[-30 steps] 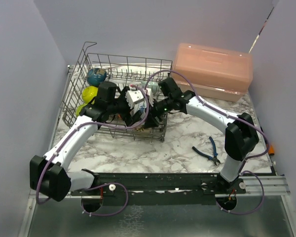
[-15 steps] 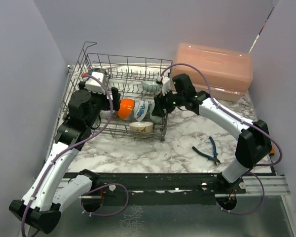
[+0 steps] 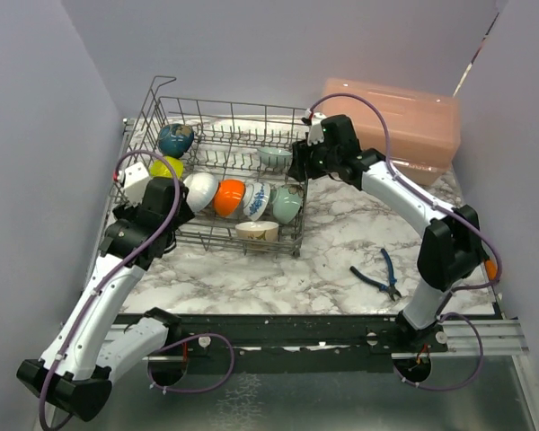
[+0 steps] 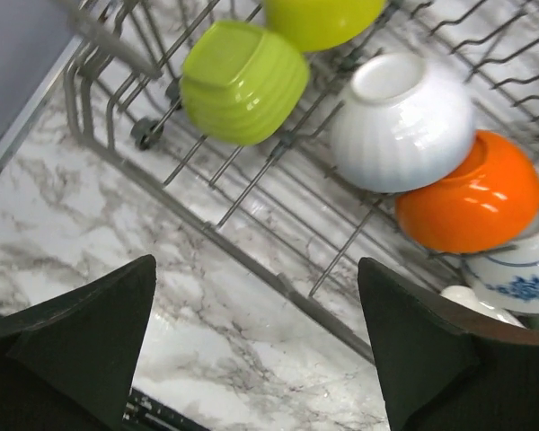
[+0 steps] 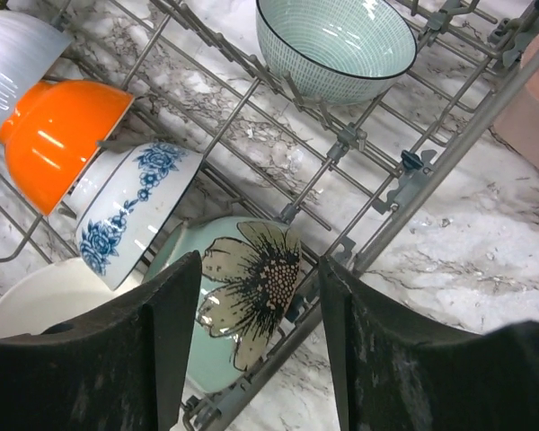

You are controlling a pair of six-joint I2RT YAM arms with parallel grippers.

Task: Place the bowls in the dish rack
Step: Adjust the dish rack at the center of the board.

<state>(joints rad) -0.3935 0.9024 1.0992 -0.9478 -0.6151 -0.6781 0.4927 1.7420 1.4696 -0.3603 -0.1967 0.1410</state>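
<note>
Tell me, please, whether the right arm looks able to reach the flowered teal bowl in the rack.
Probably yes: the right pincer hangs above the flowered teal bowl, jaws apart and empty, with nothing in between to block it.

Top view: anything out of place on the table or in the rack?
Yes: blue-handled pliers lie on the table to the right of the rack, a tool that has nothing to do with the dishes. Inside the rack, bowls lean against one another; none looks broken or fallen out.
</note>
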